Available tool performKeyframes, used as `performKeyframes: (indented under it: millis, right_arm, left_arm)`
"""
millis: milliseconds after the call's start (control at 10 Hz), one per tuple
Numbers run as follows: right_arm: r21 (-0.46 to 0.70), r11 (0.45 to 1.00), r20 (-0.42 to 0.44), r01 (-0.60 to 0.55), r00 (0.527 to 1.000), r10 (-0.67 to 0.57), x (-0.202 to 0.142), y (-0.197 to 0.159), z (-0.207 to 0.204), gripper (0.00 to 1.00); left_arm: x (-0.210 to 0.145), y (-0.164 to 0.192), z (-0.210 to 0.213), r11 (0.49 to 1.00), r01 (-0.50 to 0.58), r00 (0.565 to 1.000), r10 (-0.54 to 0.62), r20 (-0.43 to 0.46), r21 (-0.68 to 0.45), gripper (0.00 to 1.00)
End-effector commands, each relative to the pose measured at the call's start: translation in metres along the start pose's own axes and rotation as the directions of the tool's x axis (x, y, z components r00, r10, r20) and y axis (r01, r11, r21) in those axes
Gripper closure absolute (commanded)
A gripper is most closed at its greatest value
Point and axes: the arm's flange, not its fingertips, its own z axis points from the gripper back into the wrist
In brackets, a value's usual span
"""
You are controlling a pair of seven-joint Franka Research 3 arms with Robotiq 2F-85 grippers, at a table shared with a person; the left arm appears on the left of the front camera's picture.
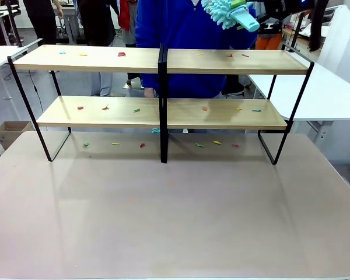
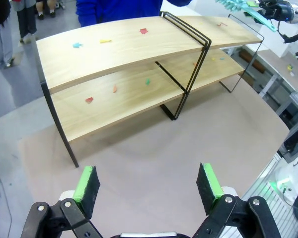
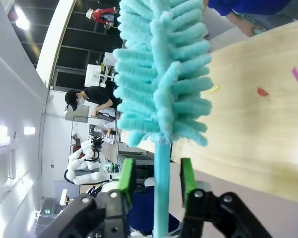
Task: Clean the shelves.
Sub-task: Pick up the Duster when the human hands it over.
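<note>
front view: the shelves (image 1: 163,61) stood on the far half of the table (image 1: 175,233), with small coloured scraps (image 1: 121,54) strewn over both boards and the tabletop beneath. a person in blue (image 1: 181,23) stood behind, and a turquoise duster (image 1: 224,11) hung above the top board's right part.
left wrist view: the left gripper (image 2: 149,186) hung spread and empty over bare tabletop, short of the shelves.
right wrist view: the right gripper (image 3: 156,176) pinched the duster's thin handle, the wood board behind its fluffy head.

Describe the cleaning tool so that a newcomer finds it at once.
Find the shelves, then look above the right half of the top board. There the right gripper holds a duster: turquoise, fluffy, unlike the tiny flat scraps on the boards.
</note>
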Motion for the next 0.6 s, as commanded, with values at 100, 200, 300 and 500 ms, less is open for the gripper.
performKeyframes:
  millis: [100, 200, 300, 500]
  right_arm:
    - [0.021, 1.000, -0.005, -0.016, 1.000, 0.016, 0.0002, -0.0042, 0.0060, 1.00]
    - [0.020, 1.000, 0.000, -0.016, 1.000, 0.016, 0.0004, -0.0040, 0.0067, 1.00]
    - [0.003, 1.000, 0.001, -0.030, 1.000, 0.030, 0.0005, -0.0049, 0.0070, 1.00]
    - [0.011, 0.999, -0.007, -0.035, 0.999, 0.036, -0.0012, -0.0055, 0.0117, 1.00]
  left_arm:
    - [0.0002, 0.0002, -0.0007, 1.000, -0.003, 1.000, 0.003, 0.000, -0.002, 0.00]
    - [0.0002, 0.0002, -0.0007, 1.000, -0.003, 1.000, 0.003, 0.000, -0.002, 0.00]
    - [0.0002, 0.0002, -0.0007, 1.000, -0.003, 1.000, 0.003, 0.000, -0.002, 0.00]
    - [0.0002, 0.0002, -0.0007, 1.000, -0.003, 1.000, 0.003, 0.000, -0.002, 0.00]
